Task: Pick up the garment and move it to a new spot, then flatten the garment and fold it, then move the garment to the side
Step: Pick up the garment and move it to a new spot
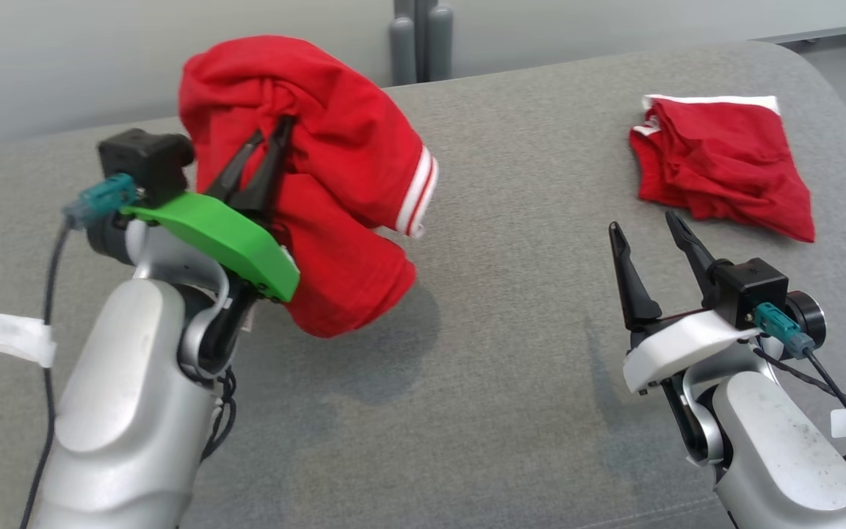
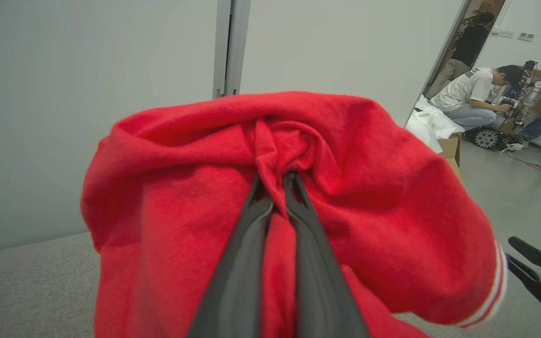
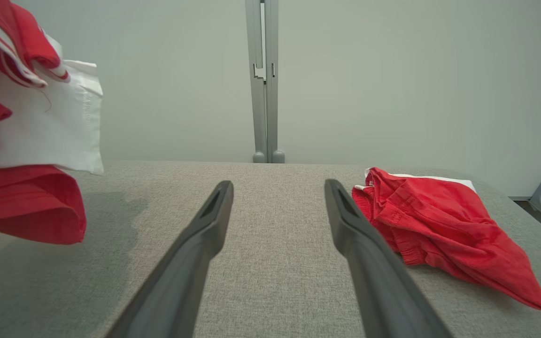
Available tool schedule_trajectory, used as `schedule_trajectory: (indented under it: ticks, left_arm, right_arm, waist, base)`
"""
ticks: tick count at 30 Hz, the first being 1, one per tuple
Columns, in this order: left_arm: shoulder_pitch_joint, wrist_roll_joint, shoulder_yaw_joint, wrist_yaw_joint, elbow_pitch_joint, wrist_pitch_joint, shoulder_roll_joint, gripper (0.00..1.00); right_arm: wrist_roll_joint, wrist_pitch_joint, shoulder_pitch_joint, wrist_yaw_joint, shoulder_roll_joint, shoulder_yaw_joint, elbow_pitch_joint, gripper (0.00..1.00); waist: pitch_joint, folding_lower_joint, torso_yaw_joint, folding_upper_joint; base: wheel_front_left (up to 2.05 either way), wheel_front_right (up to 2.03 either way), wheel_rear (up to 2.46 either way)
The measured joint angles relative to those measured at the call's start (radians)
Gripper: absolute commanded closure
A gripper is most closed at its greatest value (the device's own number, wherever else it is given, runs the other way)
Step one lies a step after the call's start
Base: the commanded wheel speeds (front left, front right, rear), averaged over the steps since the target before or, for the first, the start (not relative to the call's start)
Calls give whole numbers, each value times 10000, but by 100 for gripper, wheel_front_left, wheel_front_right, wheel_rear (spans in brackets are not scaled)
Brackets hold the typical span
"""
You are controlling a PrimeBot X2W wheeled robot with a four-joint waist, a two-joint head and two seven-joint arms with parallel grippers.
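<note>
Hanging clear of the grey table [image 1: 511,353] at about ten o'clock, the garment [image 1: 342,176] is bunched up, so its shape is hard to make out: red cloth, one white-striped cuff. The left gripper [image 1: 275,131] pinches a fold, jaws nearly together. The right gripper [image 1: 643,220] stands wide and empty. A second red garment [image 1: 724,176] lies at two o'clock, making two in all.

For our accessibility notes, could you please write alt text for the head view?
The left hand, shut on a bunched red garment, holds it up off the grey padded surface. The right hand stands open and empty, and a second red garment lies crumpled beyond it.
</note>
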Motion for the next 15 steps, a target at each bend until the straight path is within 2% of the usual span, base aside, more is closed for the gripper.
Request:
schedule_trajectory:
  ticks: [8,15]
  left_arm:
    - [183,894,-951,0,111,-303,-40,100]
    - [930,1576,-2006,-2,871,-531,-42,100]
  right_arm:
    - [-2,0,-6,217,169,337,-25,0]
    - [19,0,-7,372,182,362,67,0]
  waist:
    - [128,0,-710,0]
    - [509,0,-941,0]
  base:
    - [0,0,0]
    - [0,0,0]
